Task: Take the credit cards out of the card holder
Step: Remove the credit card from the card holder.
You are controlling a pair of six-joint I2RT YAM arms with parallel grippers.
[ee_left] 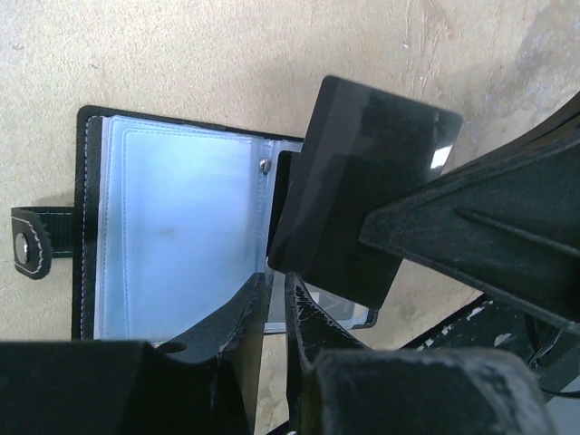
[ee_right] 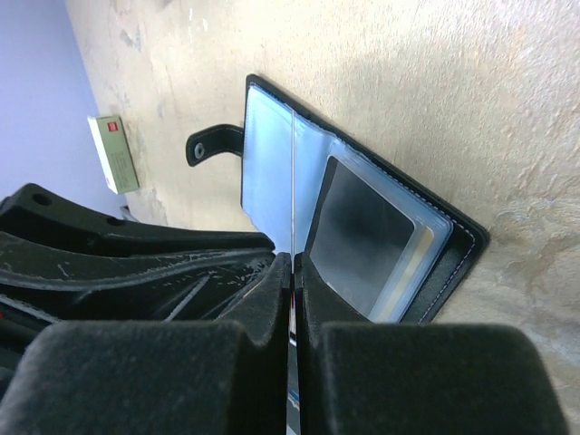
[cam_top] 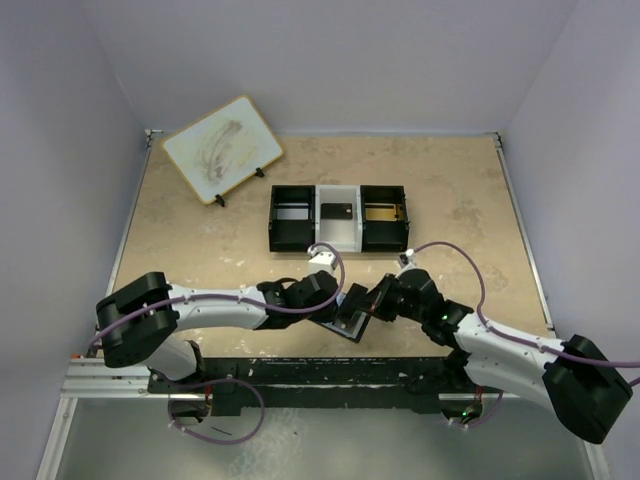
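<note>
Card (ee_left: 353, 181) — dark face from left wrist, thin edge from right.

Black card holder (ee_left: 181, 236), pale blue inside

A small whiteboard (cam_top: 222, 148) in a pale wooden frame, smudged with grey marks, stood tilted on black feet at the far left corner of the beige mottled counter (cam_top: 470, 200). A black-and-white three-compartment tray (cam_top: 290, 240) sat midway along the counter's far half, with something golden-brown in its right compartment. In the right wrist view, a white-and-red little box (ee_right: 113, 152) lay on the counter toward a lavender wall (ee_right: 36, 100).
</note>
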